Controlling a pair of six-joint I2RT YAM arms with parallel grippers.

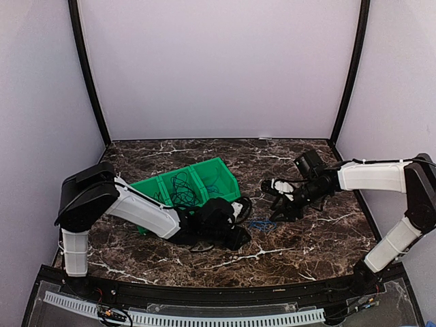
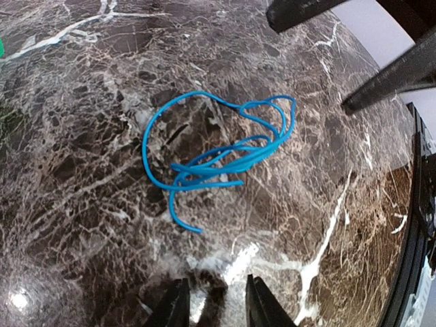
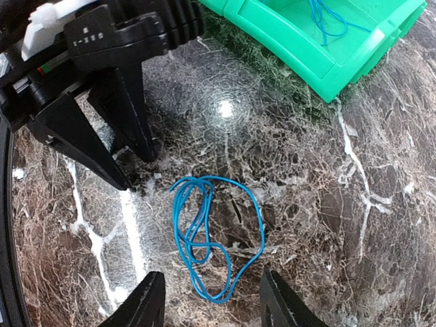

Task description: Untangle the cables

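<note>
A bright blue cable (image 2: 218, 160) lies in loose loops on the marble table, also in the right wrist view (image 3: 212, 235) and the top view (image 1: 261, 223). My left gripper (image 2: 214, 310) is open and empty just short of its free end. My right gripper (image 3: 212, 306) is open and empty over the cable from the opposite side, its fingers straddling the lower loop. Black cables (image 1: 180, 187) lie bundled in the middle compartment of the green bin (image 1: 146, 187). Another blue cable (image 3: 327, 20) lies in the bin's right compartment.
The green bin (image 3: 320, 51) stands left of centre, just behind my left arm. My left gripper (image 3: 102, 88) and my right gripper's fingers (image 2: 385, 75) face each other closely across the blue cable. Purple walls enclose the table.
</note>
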